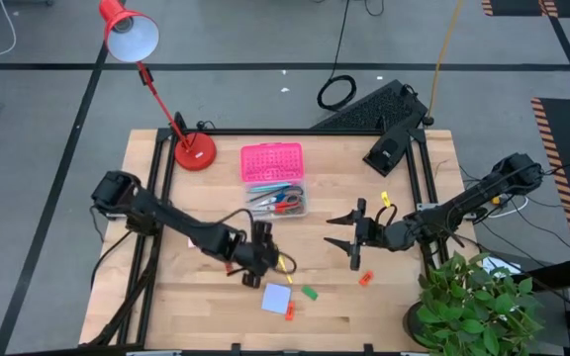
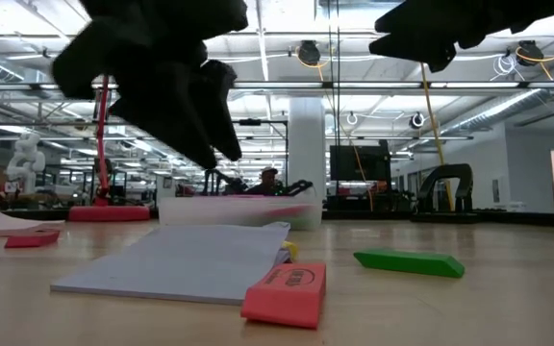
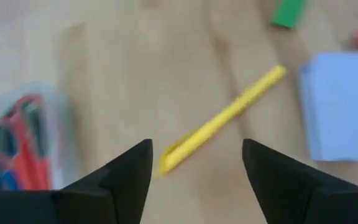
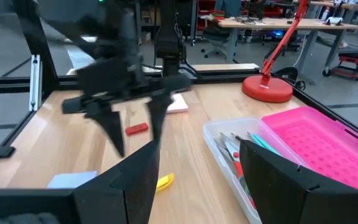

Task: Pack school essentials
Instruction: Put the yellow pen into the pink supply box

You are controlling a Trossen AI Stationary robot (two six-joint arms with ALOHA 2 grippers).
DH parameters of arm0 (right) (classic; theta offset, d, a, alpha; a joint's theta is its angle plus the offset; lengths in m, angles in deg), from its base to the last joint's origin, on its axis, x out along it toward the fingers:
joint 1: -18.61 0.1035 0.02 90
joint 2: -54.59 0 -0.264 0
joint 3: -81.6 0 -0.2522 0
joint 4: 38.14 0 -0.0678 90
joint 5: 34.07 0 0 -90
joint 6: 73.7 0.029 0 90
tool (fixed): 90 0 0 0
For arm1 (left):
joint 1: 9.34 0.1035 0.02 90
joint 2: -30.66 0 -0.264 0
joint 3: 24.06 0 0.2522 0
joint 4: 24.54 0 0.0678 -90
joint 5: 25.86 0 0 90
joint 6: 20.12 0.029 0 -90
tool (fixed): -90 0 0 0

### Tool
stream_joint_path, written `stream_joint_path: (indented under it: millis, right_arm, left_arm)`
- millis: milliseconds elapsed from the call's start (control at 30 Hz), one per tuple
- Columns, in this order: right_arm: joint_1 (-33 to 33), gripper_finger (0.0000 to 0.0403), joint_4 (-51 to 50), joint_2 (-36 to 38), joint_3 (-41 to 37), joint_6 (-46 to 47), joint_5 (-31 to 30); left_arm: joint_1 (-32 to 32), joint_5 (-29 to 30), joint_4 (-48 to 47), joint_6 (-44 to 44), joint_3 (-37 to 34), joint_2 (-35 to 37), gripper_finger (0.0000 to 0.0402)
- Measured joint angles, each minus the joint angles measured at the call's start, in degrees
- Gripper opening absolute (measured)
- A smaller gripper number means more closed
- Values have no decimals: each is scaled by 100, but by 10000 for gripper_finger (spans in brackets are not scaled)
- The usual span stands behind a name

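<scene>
Two dark robot arms reach in over a pale wooden worktop (image 1: 166,297). Near its far edge lies a clear plastic box (image 1: 276,199) with scissors inside, its pink lid (image 1: 271,160) folded open behind it. A flat blue note pad (image 1: 276,298) lies near the front edge, with a small red eraser (image 1: 290,311) touching it and a small green eraser (image 1: 309,293) just beside. Between pad and box lies a thin yellow pencil (image 3: 222,118), slanted. The left claw (image 1: 262,255) hangs just above this pencil, its two fingers spread wide. The right claw (image 1: 352,237) waits nearby, apart, also spread wide. To grasp well, the left claw should probably turn so its fingers straddle the pencil crosswise near the middle, then lower until the fingertips almost touch the wood before closing.
</scene>
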Motion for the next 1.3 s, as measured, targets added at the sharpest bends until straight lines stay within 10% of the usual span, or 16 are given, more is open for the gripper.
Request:
stream_joint_path:
  millis: [367, 767, 1300]
  right_arm:
    - [-74, 215, -120, 2, 0, -3, 3]
    - [-73, 215, -220, 2, 0, -7, 4]
    - [-72, 215, -264, 2, 0, -64, 4]
  left_arm:
    - [-199, -185, 257, 1361, 504, -773, 199]
    - [-9, -625, -1662, 2455, 2274, -2017, 157]
    - [457, -1182, -1843, 2910, 2150, -2085, 84]
